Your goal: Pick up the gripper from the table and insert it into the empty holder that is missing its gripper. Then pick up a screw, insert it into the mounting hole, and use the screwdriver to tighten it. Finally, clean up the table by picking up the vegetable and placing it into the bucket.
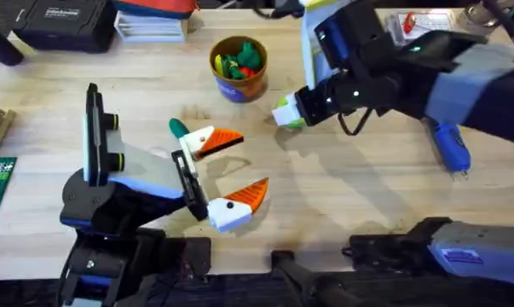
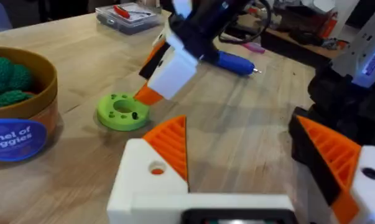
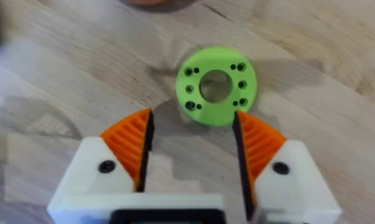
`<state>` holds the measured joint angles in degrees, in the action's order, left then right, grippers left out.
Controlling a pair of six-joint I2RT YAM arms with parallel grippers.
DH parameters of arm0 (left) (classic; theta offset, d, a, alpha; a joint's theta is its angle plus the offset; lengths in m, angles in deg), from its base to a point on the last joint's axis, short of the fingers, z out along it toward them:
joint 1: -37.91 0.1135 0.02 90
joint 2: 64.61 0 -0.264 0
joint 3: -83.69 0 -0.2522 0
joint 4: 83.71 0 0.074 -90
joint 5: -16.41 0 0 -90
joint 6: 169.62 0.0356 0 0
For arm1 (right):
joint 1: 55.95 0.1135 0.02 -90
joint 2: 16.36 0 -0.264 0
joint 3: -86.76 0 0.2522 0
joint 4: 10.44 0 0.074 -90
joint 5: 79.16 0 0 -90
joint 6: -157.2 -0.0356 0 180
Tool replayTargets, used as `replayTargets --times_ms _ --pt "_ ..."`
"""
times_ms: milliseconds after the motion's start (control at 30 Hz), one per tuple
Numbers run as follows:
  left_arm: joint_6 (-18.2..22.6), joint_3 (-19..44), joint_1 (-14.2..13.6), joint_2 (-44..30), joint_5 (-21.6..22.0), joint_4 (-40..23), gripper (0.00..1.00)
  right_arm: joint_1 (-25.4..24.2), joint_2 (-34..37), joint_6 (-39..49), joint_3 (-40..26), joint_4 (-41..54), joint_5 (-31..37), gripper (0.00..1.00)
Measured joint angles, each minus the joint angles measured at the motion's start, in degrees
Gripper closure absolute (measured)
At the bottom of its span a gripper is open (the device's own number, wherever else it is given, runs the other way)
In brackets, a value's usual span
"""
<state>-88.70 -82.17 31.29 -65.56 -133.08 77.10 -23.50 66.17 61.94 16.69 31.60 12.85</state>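
Right wrist view: right gripper [image 3: 190,149] spread, positioned just short of green disc [image 3: 216,86], nothing held.

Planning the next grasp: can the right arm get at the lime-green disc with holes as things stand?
Probably yes. The right gripper hangs open just above the lime-green disc, which lies flat on bare table with nothing between the fingers and it.

Lighting: bright, even, from above. My arms cast soft grey shadows on the pale table [image 1: 342,196]. Overhead view: my right arm [image 1: 461,77] large, dark, blurred. Left wrist view: far background soft; my near fingers [image 2: 168,146] slightly blurred. Right wrist view: green disc [image 3: 216,86] fairly sharp, edges smeared.
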Motion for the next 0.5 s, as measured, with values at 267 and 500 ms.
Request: replayTargets --times_ms 267,500 --pt "0.76 0.01 0.0 0.01 -0.77 -0.13 0.032 0.17 6.18 1.33 0.0 -3.99 0.36 0.589" --pt "0.76 0.0 0.0 0.0 -0.79 -0.15 0.03 0.48 8.73 1.48 0.0 -4.29 0.6 0.694"
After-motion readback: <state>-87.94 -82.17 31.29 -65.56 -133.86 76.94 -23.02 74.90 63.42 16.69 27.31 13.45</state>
